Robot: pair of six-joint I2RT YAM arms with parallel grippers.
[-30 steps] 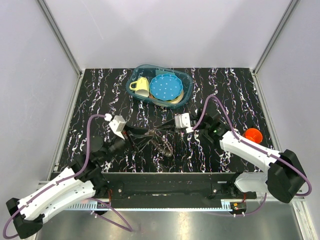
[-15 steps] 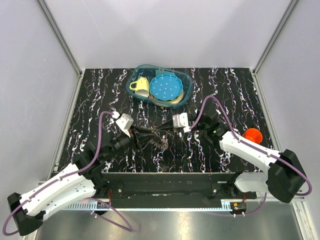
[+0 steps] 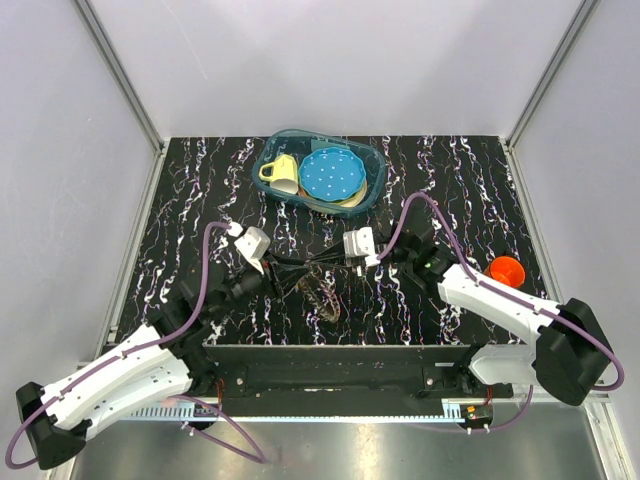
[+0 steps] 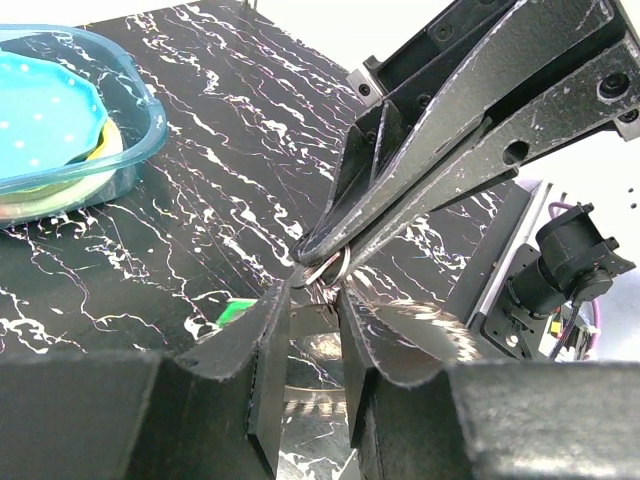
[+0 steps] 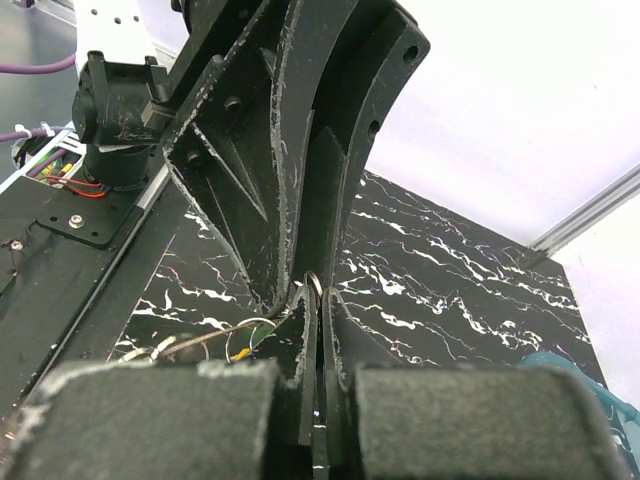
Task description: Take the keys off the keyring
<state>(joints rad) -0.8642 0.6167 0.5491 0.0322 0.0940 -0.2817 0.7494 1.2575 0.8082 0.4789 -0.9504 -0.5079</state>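
Note:
The keyring (image 4: pixel 328 268) is a thin metal ring held above the table between both grippers. My right gripper (image 5: pixel 318 300) is shut on it; the ring (image 5: pixel 315 285) sticks out past its tips. My left gripper (image 4: pixel 315 292) meets it tip to tip, its jaws a narrow gap apart, just below the ring, with a flat metal piece between them. A green key head (image 4: pixel 235 310) shows just left of my left fingers. The speckled fob (image 3: pixel 325 297) hangs below the meeting point (image 3: pixel 305 262). Smaller rings with green and yellow bits (image 5: pixel 243 338) dangle left of my right fingers.
A clear blue bin (image 3: pixel 375 165) at the table's back holds a yellow cup (image 3: pixel 280 172) and a blue dotted plate (image 3: pixel 332 172); it also shows in the left wrist view (image 4: pixel 125 160). An orange cup (image 3: pixel 507 270) stands at the right. Walls enclose the table.
Both grippers have drawn closer together over the table's middle; the left moved right and up, the right moved slightly left. The fob shifted a little with them.

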